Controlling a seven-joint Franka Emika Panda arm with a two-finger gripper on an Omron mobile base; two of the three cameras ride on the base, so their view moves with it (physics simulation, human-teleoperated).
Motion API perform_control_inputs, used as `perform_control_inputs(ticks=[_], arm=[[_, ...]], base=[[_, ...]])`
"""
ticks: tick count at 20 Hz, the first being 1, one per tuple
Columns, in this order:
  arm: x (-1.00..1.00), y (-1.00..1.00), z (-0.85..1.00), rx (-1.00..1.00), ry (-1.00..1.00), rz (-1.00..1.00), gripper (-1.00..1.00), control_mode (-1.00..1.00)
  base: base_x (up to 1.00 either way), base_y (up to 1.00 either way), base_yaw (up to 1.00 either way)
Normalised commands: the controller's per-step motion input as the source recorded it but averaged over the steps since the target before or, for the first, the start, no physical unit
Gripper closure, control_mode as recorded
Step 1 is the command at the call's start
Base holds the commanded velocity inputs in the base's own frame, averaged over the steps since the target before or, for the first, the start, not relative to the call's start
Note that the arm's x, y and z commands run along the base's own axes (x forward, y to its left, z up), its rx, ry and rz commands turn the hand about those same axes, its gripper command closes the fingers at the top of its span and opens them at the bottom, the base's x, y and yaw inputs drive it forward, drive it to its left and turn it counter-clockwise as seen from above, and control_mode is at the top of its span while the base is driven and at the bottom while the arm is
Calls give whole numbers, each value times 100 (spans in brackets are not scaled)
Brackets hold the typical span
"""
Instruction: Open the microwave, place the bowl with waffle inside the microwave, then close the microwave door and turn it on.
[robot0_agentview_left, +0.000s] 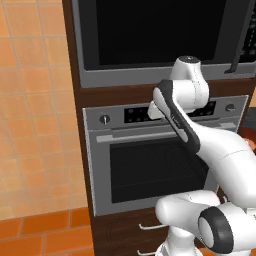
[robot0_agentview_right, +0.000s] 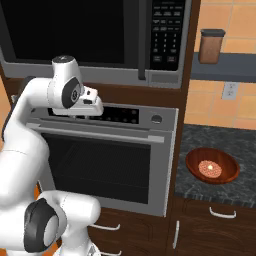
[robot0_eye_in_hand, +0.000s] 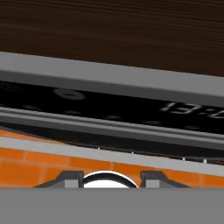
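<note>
Right base view showed the microwave door (robot0_agentview_right: 70, 30) shut, its bar handle (robot0_agentview_right: 142, 40) untouched; the gripper (robot0_agentview_right: 96, 106) hung empty before the oven panel (robot0_agentview_right: 125, 116), jaws partly apart, likely approaching; the bowl with waffle (robot0_agentview_right: 212, 166) waited on the right counter (robot0_agentview_right: 200, 187)

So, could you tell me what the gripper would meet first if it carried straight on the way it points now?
Probably the oven door's handle bar: the gripper points down in front of the black strip with its clock digits. Depth is unclear.

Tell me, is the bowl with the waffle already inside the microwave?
No, the bowl sits on the dark counter, right of the oven.
</note>
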Motion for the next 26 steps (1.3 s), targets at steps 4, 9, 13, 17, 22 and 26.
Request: perform_control_inputs(ticks=[4,9,13,17,22,26], arm=[[-49,-43,34,3,-38,3,-100,-100],[-56,-100,61,10,-61,0,-100,-100],[-18,-87,26,19,-12,0,-100,-100],[0,-46,37,8,0,-3,-100,-100],[7,-53,74,0,0,-4,-100,-100],[18,-36,65,0,-4,-2,-100,-100]], base=[[0,0,0],[0,0,0],[0,0,0],[0,0,0],[0,0,0],[0,0,0]])
